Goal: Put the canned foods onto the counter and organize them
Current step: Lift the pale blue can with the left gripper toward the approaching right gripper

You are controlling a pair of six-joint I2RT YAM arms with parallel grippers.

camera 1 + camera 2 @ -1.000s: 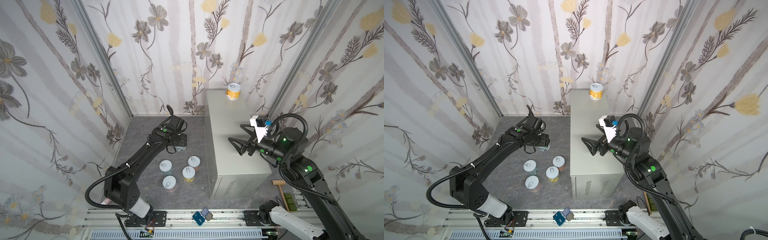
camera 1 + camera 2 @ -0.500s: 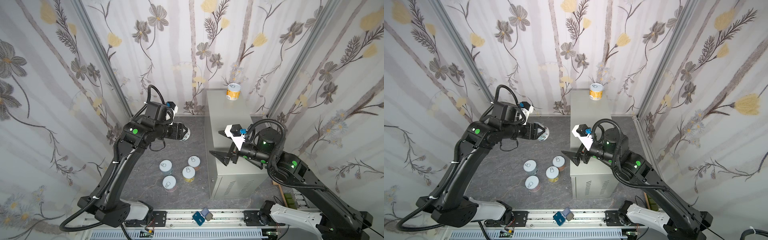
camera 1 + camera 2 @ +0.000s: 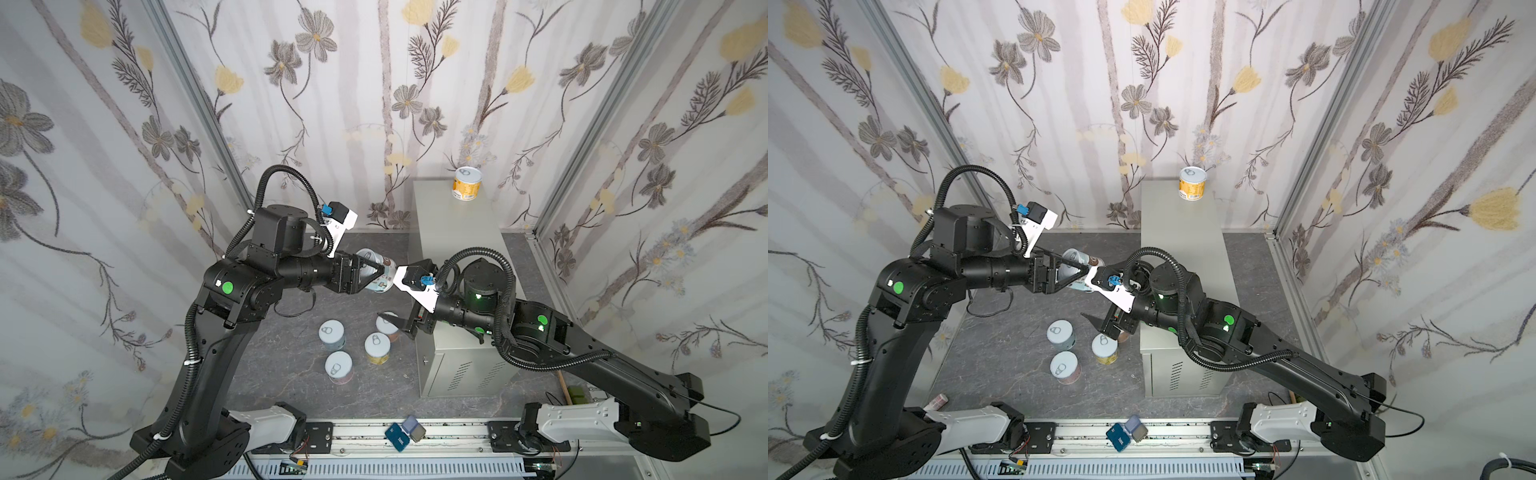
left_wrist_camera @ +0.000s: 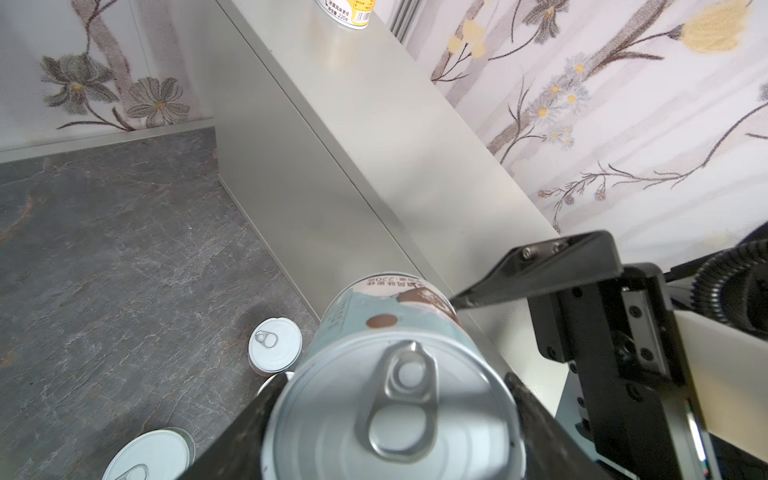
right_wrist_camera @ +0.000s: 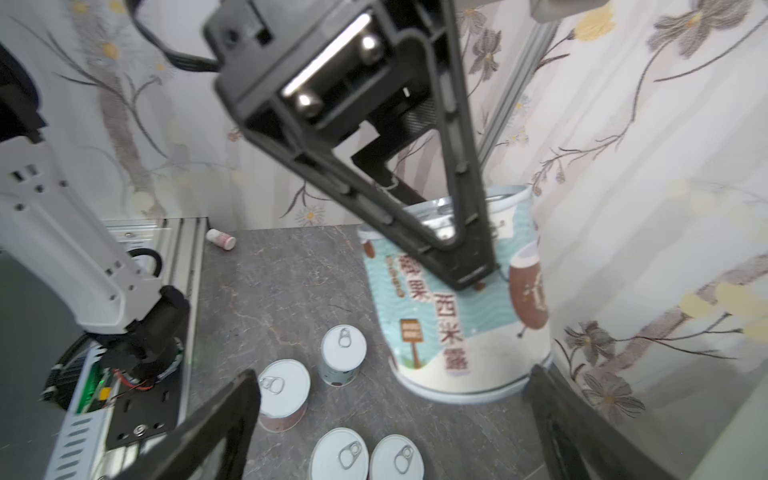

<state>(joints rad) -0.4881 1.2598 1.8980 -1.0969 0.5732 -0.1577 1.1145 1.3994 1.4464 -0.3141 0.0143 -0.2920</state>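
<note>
Evidently, a light blue can (image 5: 457, 332) is being gripped by the left gripper (image 3: 378, 272), whose jaws are being closed partway onto the can's sides; the can is being carried tilted in the air, with its lid turned back toward the left wrist and its base offered outward, at about 9 o'clock of the counter (image 3: 457, 249) and not yet over its top; the right gripper (image 5: 392, 374) is being held spread wide and empty, and in the right wrist view the can's base is being framed between its fingers without contact being seen; a handover is judged to be in preparation, since the counter is lying on the right arm's side; an orange can (image 3: 467, 189) is being borne upright at the 12 o'clock end of the counter, probably so that the nearer stretch is being kept for a row; a cluster of four cans (image 3: 340, 368) is being borne upright on the floor (image 3: 282, 374) at about 6 o'clock of the held can, one being partly covered by the right gripper in both top views; the floor is being shown as dark grey and marbled, the counter top as smooth pale metal; the space is being enclosed by floral-papered walls (image 3: 374, 83), with a rail (image 3: 436, 436) at 6 o'clock and a small tube (image 3: 938, 401) lying at about 7 o'clock.
</note>
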